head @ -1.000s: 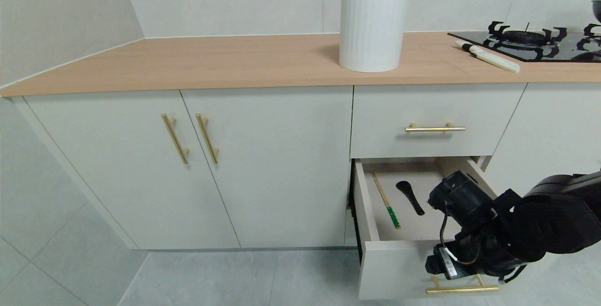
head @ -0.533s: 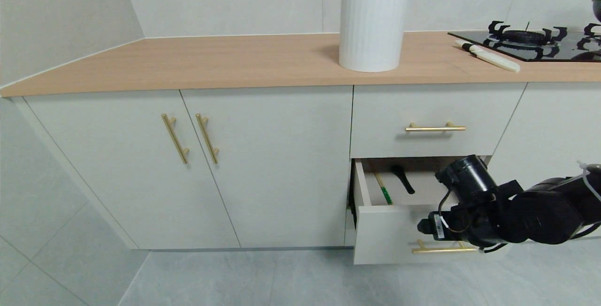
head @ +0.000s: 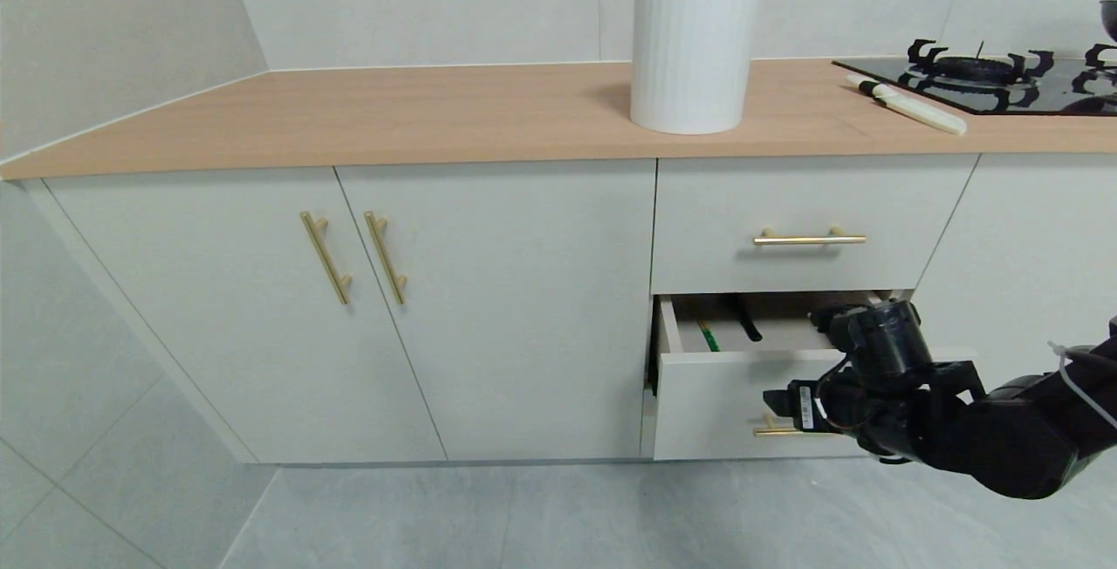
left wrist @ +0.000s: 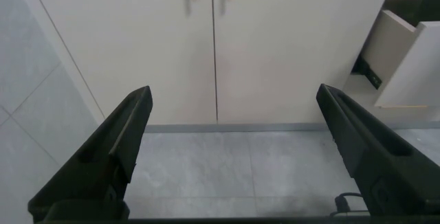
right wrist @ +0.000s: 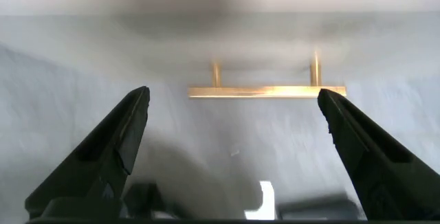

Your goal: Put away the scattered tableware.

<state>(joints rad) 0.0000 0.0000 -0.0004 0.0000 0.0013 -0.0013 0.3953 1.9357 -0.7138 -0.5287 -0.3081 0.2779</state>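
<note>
The lower drawer (head: 707, 399) stands about half open. Inside it lie chopsticks with green tips (head: 708, 335) and a black spoon (head: 746, 321), both mostly hidden under the upper drawer. My right gripper (head: 785, 410) is against the drawer front at its gold handle (head: 772, 431). In the right wrist view the gripper (right wrist: 232, 97) is open, with the handle (right wrist: 267, 91) just beyond its fingertips. My left gripper (left wrist: 234, 93) hangs open and holds nothing, low above the floor and facing the cabinet doors (left wrist: 213, 38).
A tall white ribbed canister (head: 694, 37) stands on the wooden counter (head: 436, 111). A white-bladed knife (head: 912, 106) lies beside the gas hob (head: 986, 76). The upper drawer (head: 809, 239) is shut, as are the two doors (head: 349, 255). Grey tiled floor lies below.
The lower drawer has slid from wide open to about half open. My right gripper moved in toward the cabinet with the drawer front.
</note>
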